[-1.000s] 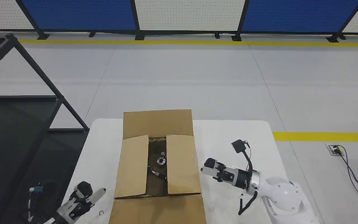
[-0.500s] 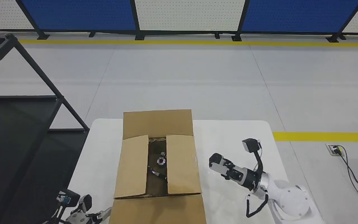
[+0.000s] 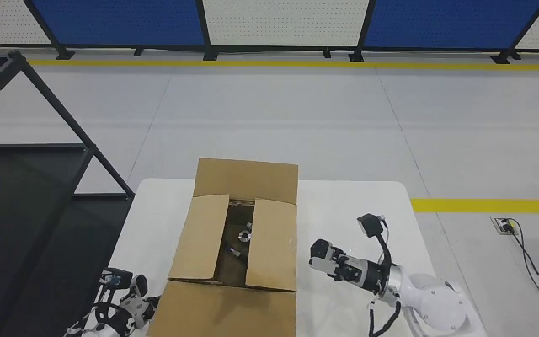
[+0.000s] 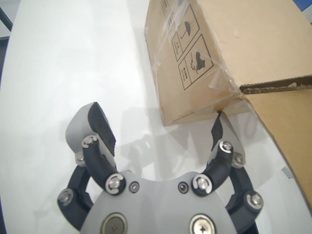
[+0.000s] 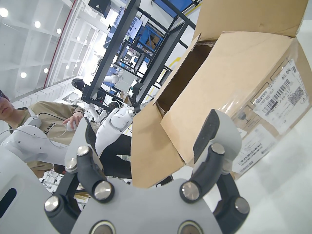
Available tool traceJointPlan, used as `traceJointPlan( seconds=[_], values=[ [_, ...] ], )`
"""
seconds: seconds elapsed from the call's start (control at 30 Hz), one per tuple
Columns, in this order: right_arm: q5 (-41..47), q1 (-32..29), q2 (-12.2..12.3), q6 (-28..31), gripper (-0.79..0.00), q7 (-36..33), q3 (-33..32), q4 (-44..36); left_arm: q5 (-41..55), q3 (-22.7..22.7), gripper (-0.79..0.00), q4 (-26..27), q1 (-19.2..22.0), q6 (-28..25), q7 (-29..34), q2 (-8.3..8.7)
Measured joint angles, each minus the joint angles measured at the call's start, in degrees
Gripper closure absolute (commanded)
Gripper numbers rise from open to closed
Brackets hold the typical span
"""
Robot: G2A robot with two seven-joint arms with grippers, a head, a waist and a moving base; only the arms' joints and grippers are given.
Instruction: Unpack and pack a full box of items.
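A brown cardboard box (image 3: 240, 253) stands in the middle of the white table (image 3: 354, 202), its top flaps spread and turned a little askew. Small dark and metallic items (image 3: 242, 238) lie deep inside it. My left gripper (image 3: 126, 307) is at the table's near left edge, open. In the left wrist view the left gripper (image 4: 159, 127) has one fingertip (image 4: 217, 130) right at the box's (image 4: 207, 37) lower corner. My right gripper (image 3: 318, 253) is open beside the box's right wall. In the right wrist view the right gripper (image 5: 148, 135) has a flap corner of the box (image 5: 231, 74) between its spread fingers.
A black metal rack (image 3: 50, 168) stands off the table's left side. Bare white tabletop lies left and right of the box. The near flap (image 3: 227, 312) hangs over the table's front edge.
The box has twisted, its far end swinging to the right. The right gripper drew back, then returned to the box's side. The left gripper dropped toward the near edge and turned to the box's corner.
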State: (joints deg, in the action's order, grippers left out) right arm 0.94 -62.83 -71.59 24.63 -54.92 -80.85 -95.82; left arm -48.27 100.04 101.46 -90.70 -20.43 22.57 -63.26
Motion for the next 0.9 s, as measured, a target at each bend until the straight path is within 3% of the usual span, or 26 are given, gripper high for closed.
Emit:
traceJointPlan(
  seconds=[0.1,0.23,0.37,0.5,0.73,0.9],
  values=[
    [-0.11,0.78,0.10,-0.35,-0.785,0.72,0.60,0.32,-0.55,0.09,-0.785,-0.07,0.20,-0.67,0.46,0.14],
    [-4.73,2.03,0.16,-3.33,-0.785,5.88,0.62,0.77,2.60,2.37,-0.785,1.43,-2.31,-6.74,2.63,0.61],
    [-5.27,2.06,0.15,-3.57,-0.785,6.13,0.70,0.68,8.46,5.99,-0.785,5.57,-6.46,-12.52,6.58,1.15],
    [-5.05,2.05,0.15,-3.54,-0.785,6.10,0.70,0.68,13.59,8.11,-0.785,10.23,-9.50,-15.06,9.38,1.48],
    [-3.11,4.73,-0.10,-3.40,-0.785,8.70,3.00,3.98,21.01,10.54,-0.785,15.51,-11.06,-14.56,9.93,1.78],
    [-1.64,8.68,-0.51,-3.37,-0.785,11.23,4.66,9.05,22.24,10.27,-0.785,16.10,-7.66,-8.73,8.20,1.86]
  ],
)
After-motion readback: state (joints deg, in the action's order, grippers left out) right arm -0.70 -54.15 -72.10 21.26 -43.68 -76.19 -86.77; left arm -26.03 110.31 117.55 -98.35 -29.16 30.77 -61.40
